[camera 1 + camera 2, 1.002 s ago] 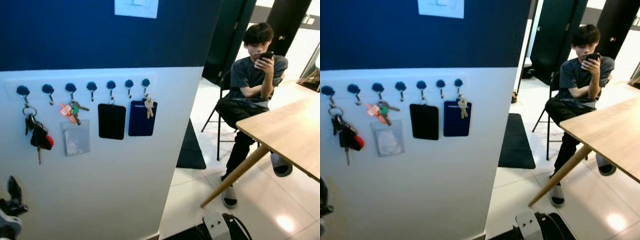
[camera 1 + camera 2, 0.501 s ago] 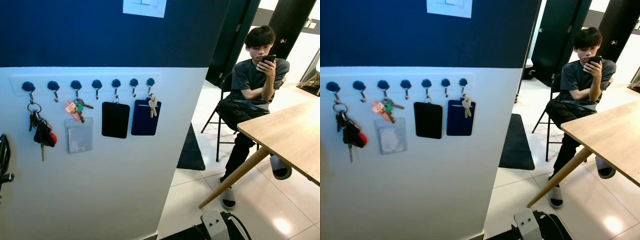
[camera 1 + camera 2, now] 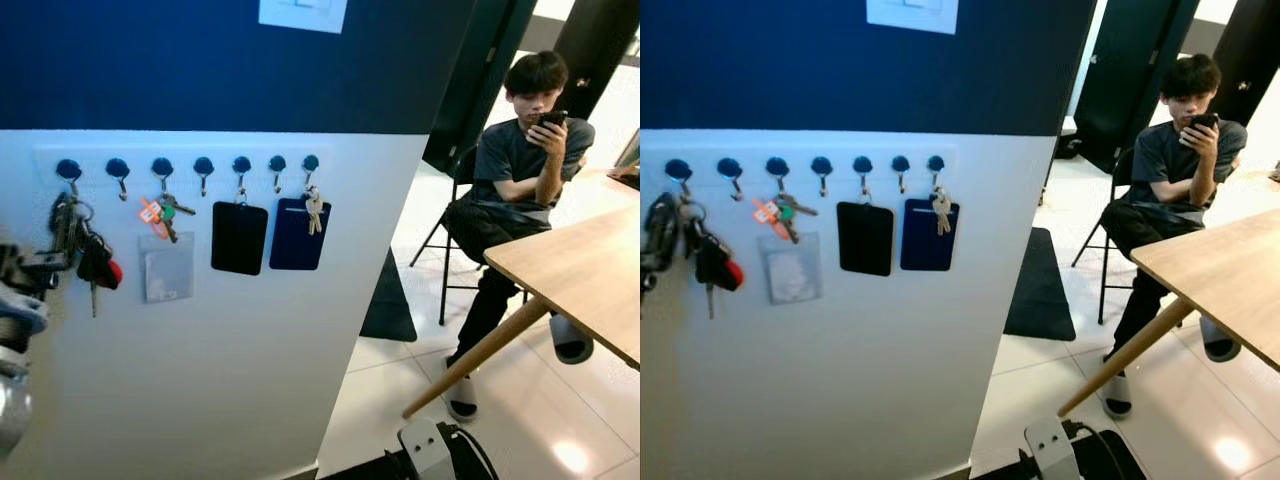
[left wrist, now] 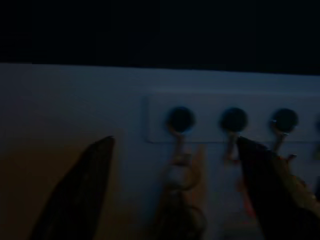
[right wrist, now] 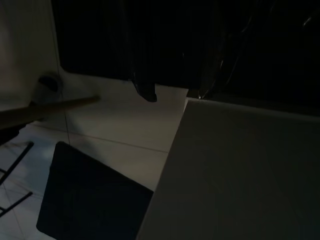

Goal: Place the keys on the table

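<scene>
Left claw (image 4: 175, 195): raised at the far left of the white wall panel, its two long black fingers (image 3: 62, 222) spread apart either side of the bunch of keys with black and red fobs (image 3: 92, 265), not closed on it; in the dim left wrist view the fingers frame the first hooks. That bunch hangs from the leftmost of the row of seven round blue wall hooks (image 3: 203, 166). Next along: small keys with orange and green tags (image 3: 160, 212) above a clear plastic card sleeve (image 3: 167, 268); a black card holder (image 3: 239, 237); a dark blue card holder (image 3: 299, 235) with a few pale metal keys (image 3: 315, 209) hanging in front. White light switch plate (image 3: 303, 13) on the dark blue upper wall. Dark floor mat (image 3: 388, 302) on white tiles. Seated person in a grey shirt (image 3: 520, 170) holding a phone. Light wooden worktop (image 3: 585, 275) with a slanted leg, at right, well apart from the keys. Right claw: state cannot be told.
</scene>
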`<state>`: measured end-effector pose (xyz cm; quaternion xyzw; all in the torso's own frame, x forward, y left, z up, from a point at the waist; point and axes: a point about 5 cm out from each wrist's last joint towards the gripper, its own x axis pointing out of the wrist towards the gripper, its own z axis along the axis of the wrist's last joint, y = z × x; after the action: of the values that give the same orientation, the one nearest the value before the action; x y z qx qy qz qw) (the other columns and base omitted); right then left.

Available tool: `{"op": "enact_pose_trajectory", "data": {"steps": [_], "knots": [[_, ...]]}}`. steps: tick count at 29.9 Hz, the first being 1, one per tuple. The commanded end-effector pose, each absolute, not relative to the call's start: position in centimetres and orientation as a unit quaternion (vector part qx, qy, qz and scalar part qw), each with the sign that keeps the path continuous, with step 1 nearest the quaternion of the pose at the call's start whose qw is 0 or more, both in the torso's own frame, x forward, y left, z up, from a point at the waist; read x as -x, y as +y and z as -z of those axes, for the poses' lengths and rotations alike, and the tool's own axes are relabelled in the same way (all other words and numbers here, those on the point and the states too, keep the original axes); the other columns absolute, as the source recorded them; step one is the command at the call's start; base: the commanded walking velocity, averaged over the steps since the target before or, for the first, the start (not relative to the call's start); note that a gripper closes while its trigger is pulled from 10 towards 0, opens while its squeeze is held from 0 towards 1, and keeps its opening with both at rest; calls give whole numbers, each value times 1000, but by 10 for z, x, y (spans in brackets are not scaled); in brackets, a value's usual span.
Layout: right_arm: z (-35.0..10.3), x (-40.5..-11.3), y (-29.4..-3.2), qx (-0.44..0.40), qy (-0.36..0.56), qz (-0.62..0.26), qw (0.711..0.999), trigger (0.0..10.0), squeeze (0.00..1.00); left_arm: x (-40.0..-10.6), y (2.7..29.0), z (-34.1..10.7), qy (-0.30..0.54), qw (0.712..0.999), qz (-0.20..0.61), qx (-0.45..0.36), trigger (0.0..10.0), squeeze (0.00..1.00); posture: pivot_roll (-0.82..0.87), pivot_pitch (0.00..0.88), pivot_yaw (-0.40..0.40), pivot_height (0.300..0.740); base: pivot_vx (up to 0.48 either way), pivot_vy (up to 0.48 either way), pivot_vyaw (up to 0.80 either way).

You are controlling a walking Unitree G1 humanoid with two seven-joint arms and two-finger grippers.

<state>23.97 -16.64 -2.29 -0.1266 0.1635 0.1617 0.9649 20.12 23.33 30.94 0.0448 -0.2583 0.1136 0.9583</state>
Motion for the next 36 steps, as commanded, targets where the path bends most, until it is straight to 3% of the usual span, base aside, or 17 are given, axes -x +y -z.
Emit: {"op": "enact_pose_trajectory", "data": {"steps": [1, 2, 3, 13, 36], "knots": [[27, -235, -169, 128, 175, -157, 964, 10000, 0, -206, 227, -307, -247, 962, -108, -45, 10000, 63, 276, 73, -98, 740, 0, 0, 0], [27, -235, -169, 128, 175, -157, 964, 10000, 0, -206, 227, -307, -247, 962, -108, -45, 10000, 63, 276, 73, -98, 740, 0, 0, 0], [27, -235, -170, 128, 175, -156, 964, 10000, 0, -207, 224, -308, -243, 963, -105, -46, 10000, 0, 275, 74, -97, 740, 0, 0, 0], [28, -233, -174, 129, 178, -152, 964, 10000, 0, -199, 217, -289, -193, 969, -147, -48, 10000, 0, 285, 85, -101, 740, 0, 0, 0], [28, -232, -170, 127, 175, -156, 964, 10000, 0, -223, 209, -285, -172, 965, -190, -56, 10000, 0, 266, 88, -95, 740, 0, 0, 0]]}}
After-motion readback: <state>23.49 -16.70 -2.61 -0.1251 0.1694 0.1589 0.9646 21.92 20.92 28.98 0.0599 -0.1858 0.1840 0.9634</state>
